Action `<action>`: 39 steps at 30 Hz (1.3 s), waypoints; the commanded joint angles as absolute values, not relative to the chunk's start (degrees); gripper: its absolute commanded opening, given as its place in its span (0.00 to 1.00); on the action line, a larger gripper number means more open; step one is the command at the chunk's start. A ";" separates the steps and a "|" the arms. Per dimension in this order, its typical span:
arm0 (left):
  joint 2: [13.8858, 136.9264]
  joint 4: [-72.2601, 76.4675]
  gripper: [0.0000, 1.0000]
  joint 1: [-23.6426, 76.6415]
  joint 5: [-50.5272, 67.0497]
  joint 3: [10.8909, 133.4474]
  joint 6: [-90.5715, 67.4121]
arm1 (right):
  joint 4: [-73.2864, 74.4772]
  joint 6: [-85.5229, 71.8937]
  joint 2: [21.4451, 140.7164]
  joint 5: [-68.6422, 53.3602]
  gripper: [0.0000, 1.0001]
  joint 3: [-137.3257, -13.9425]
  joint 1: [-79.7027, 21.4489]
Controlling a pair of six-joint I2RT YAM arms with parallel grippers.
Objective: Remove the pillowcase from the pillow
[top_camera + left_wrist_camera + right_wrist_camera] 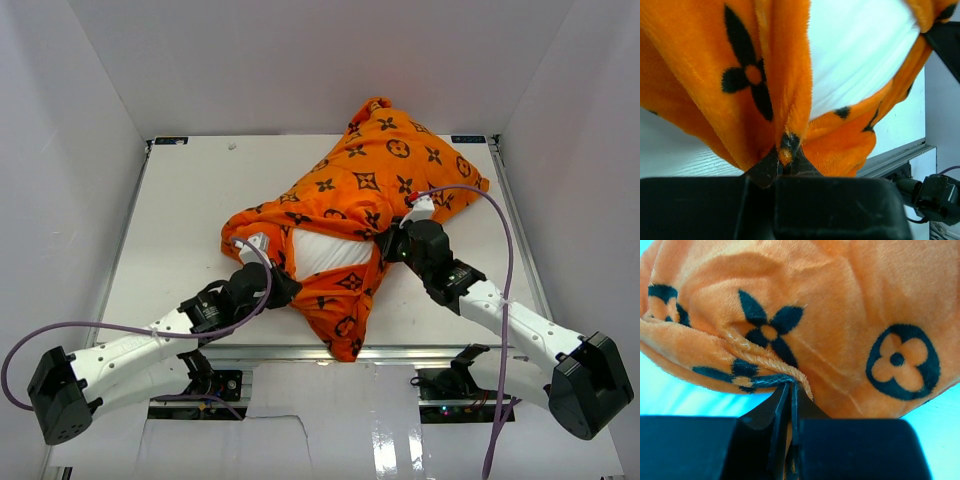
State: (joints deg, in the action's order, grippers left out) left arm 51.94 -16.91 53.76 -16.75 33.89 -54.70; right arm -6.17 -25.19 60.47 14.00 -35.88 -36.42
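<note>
The left gripper (785, 161) and right gripper (790, 390), each clamped on pillowcase (395, 170) hem, flank the pillow (325, 252), whose length runs away from both.

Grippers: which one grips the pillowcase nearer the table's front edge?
The left gripper, shut on the pillowcase's near-left edge; the right gripper pinches it farther back.

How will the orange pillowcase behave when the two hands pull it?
Probably floppy: the pillowcase bunches in folds where the left hand pinches it. Its fuzzy surface likely grips well. It may drag on the puffy pillow filling its opening.
</note>
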 commanded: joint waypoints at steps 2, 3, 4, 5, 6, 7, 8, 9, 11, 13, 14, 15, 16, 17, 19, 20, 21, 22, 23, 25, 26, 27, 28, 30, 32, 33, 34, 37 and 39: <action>49.57 -13.89 0.00 54.14 -13.89 24.98 -56.60 | -8.44 -22.69 60.56 9.44 0.08 -35.33 -36.21; 50.01 -13.19 0.00 54.14 -13.71 24.61 -56.17 | -8.35 -21.20 60.90 7.06 0.08 -35.59 -36.21; 50.53 -12.31 0.00 54.14 -13.62 24.44 -55.64 | -7.65 -19.88 61.00 4.77 0.08 -36.20 -36.21; 51.76 -12.13 0.00 54.05 -13.71 24.87 -55.11 | -5.04 -18.91 60.91 2.05 0.08 -37.78 -36.38; 52.20 -12.22 0.00 54.05 -13.97 25.40 -54.06 | -3.79 -16.90 59.95 1.06 0.11 -38.40 -36.65; 52.64 -12.13 0.00 54.05 -14.58 25.75 -53.53 | -1.87 -15.92 58.98 -0.51 0.16 -38.93 -37.26; 53.34 -12.22 0.00 54.05 -15.02 26.45 -52.92 | -1.06 -15.04 58.02 -1.83 0.21 -39.81 -37.53; 53.61 -12.30 0.00 54.05 -15.38 26.72 -52.21 | -0.45 -13.29 55.57 -2.72 0.31 -40.34 -37.79; 53.88 -12.30 0.00 54.14 -16.08 26.98 -51.77 | 2.52 -11.96 53.45 -5.08 0.38 -41.83 -38.49; 53.96 -11.87 0.00 54.14 -16.52 26.63 -51.42 | 3.51 -10.64 51.51 -6.76 0.42 -44.55 -38.93; 53.96 -11.69 0.00 54.05 -16.78 26.28 -51.42 | 3.86 -10.37 51.59 -9.29 0.44 -46.39 -39.46; 53.88 -11.52 0.00 54.05 -16.79 26.11 -51.42 | 3.95 -10.02 51.85 -10.45 0.45 -47.28 -39.72; 53.79 -10.82 0.00 54.05 -16.70 25.93 -51.42 | 3.96 -9.41 52.46 -11.59 0.47 -48.16 -40.16; 53.70 -10.55 0.00 54.05 -16.61 25.67 -51.42 | 4.04 -9.06 53.25 -13.69 0.48 -48.86 -41.21; 53.53 -9.94 0.00 54.14 -16.61 25.23 -51.50 | 4.48 -8.35 56.06 -14.76 0.50 -50.88 -42.62; 53.35 -9.84 0.00 54.14 -16.52 25.14 -51.50 | 4.40 -7.83 56.86 -14.94 0.50 -51.24 -44.72; 53.26 -9.76 0.00 54.05 -16.61 25.05 -51.50 | 4.31 -7.56 58.52 -14.68 0.50 -51.59 -45.95; 53.09 -9.76 0.00 54.05 -16.61 24.96 -51.50 | 4.05 -7.30 59.49 -14.07 0.50 -52.29 -48.40; 53.00 -9.76 0.00 54.05 -16.70 24.87 -51.50 | 4.13 -6.95 61.76 -12.06 0.55 -52.82 -49.38; 52.74 -9.76 0.00 54.14 -16.61 24.70 -51.59 | 5.96 -6.77 64.58 -8.89 0.62 -55.09 -52.28; 52.56 -9.76 0.00 54.14 -16.61 24.61 -51.77 | 7.02 -6.77 67.64 -5.57 0.66 -55.98 -52.82; 52.38 -9.76 0.00 54.05 -16.52 24.61 -51.85 | 7.81 -6.68 69.07 -4.23 0.67 -56.68 -53.34; 52.21 -9.67 0.00 54.14 -16.44 24.61 -51.86 | 8.61 -6.77 70.39 -2.65 0.68 -57.30 -54.22; 51.59 -9.67 0.00 54.14 -16.52 24.35 -51.94 | 10.19 -7.55 73.28 2.70 0.70 -57.74 -54.93; 50.98 -9.84 0.00 54.05 -16.79 24.00 -52.12 | 11.85 -8.61 75.14 9.35 0.73 -58.01 -55.54; 50.89 -9.76 0.00 54.14 -16.79 23.91 -52.21 | 13.08 -9.48 77.50 12.19 0.77 -58.53 -55.72; 50.80 -9.76 0.00 54.05 -16.70 23.82 -52.29 | 14.05 -9.84 78.91 15.00 0.78 -59.06 -55.98; 50.01 -10.02 0.00 54.14 -16.70 23.47 -52.38 | 16.96 -10.55 84.97 22.31 0.81 -61.69 -56.25; 49.05 -10.46 0.00 54.05 -16.96 23.64 -52.38 | 18.10 -10.46 89.81 24.17 0.81 -63.97 -56.51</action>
State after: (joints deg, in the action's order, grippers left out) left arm 50.54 -6.42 53.84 -16.19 24.80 -52.80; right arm 13.85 -10.11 84.55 13.21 -60.80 -56.90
